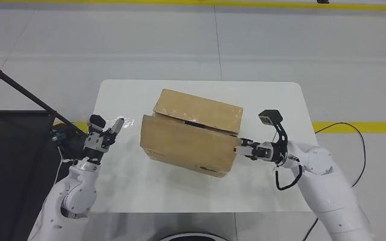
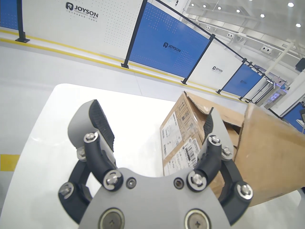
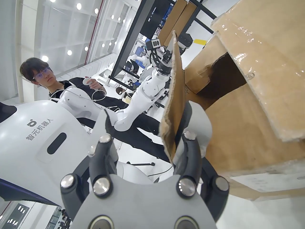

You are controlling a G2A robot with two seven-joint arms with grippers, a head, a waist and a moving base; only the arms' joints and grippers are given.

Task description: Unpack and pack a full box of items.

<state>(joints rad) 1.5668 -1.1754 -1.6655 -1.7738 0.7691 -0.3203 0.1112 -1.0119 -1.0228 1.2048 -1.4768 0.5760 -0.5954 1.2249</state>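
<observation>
At one end of the box, my right gripper gapes open around its flap, not clamping it. My left gripper, open and empty, sits farther off.

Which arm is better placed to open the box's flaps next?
Right, as a judgement. The right gripper has its open fingers astride a raised flap at the end of the box. The left gripper, also open, stands apart from the box over the table.

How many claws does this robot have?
2: left end effector, open, beside the box's labelled end; right end effector straddling a flap at the opposite end.
</observation>
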